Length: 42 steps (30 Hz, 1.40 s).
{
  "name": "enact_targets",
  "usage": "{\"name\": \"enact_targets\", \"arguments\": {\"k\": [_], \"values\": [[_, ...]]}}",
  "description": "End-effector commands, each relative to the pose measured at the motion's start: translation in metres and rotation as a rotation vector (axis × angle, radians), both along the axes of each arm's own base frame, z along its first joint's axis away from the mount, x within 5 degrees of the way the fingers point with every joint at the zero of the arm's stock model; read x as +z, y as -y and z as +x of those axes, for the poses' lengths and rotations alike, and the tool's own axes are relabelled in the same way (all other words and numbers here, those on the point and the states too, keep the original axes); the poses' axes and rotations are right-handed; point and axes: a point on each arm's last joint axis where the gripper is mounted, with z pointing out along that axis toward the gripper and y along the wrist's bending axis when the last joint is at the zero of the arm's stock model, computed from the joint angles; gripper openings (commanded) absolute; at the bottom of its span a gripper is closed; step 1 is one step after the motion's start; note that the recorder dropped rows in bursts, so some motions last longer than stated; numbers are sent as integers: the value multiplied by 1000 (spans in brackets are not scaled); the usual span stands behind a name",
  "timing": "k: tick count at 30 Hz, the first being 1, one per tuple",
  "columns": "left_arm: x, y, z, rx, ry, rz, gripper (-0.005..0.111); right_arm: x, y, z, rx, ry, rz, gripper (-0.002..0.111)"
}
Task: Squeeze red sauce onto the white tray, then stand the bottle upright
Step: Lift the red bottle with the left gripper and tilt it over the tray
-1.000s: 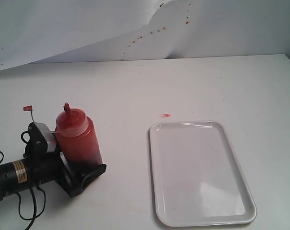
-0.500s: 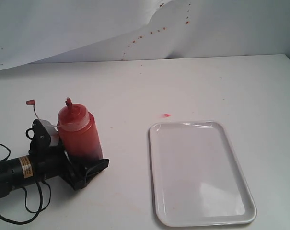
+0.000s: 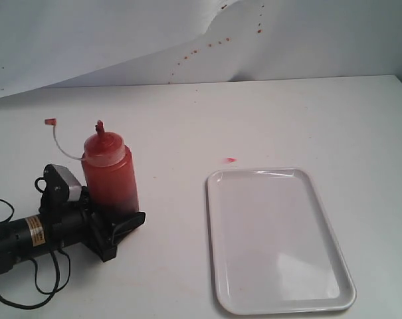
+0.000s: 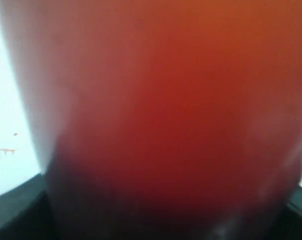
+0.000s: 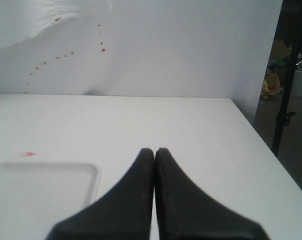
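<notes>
The bottle (image 3: 109, 171) stands nearly upright on the left of the table, red sauce (image 3: 114, 193) showing through its wall. Its thin tether curves up to the left and ends in a tiny red cap (image 3: 51, 122). My left gripper (image 3: 116, 224) lies low on the table, shut around the bottle's base. In the left wrist view the bottle (image 4: 165, 115) fills the picture as a red blur. The white tray (image 3: 274, 239) lies to the right with no sauce visible on it. My right gripper (image 5: 154, 150) is shut and empty beside the tray (image 5: 41, 195); the exterior view does not show it.
A faint pink smudge (image 3: 230, 160) marks the table just behind the tray's far left corner. Small brown-red specks (image 3: 210, 45) dot the white backdrop. The left arm's black cable (image 3: 28, 292) loops near the front left edge. The table's right edge (image 5: 260, 140) drops off beside my right gripper.
The bottle has risen and straightened from a slight lean to nearly upright. Its tether cap has moved up and right. The left gripper has shifted slightly with it.
</notes>
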Motion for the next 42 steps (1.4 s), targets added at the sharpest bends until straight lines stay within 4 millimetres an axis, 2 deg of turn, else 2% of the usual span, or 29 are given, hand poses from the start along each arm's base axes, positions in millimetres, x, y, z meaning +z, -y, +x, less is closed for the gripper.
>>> {"name": "enact_targets", "arguments": {"k": [1,7,11,17,18,22,23,29,32,37,42], "values": [[0,4,-2,-48,7,-2,-1,-1,0,0,0,-1,-3,0],[11,4,-1,-60,51,4,0,-1,0,0,0,-1,-3,0],[34,2,1,-23,126,5,0,-1,0,0,0,-1,-3,0],[80,-1,3,-16,239,78,0,-1,0,0,0,-1,-3,0],[98,-2,2,-2,279,95,0,-1,0,0,0,-1,-3,0],[133,-6,-1,34,372,160,0,-1,0,0,0,-1,-3,0],[150,-9,-4,59,416,192,0,-1,0,0,0,-1,-3,0],[186,-13,-11,107,492,331,0,-1,0,0,0,-1,-3,0],[208,1,-14,70,548,576,0,-1,0,0,0,-1,-3,0],[214,26,-21,-65,627,767,0,-1,0,0,0,-1,-3,0],[222,46,-26,-161,721,819,0,-1,0,0,0,-1,-3,0]]}}
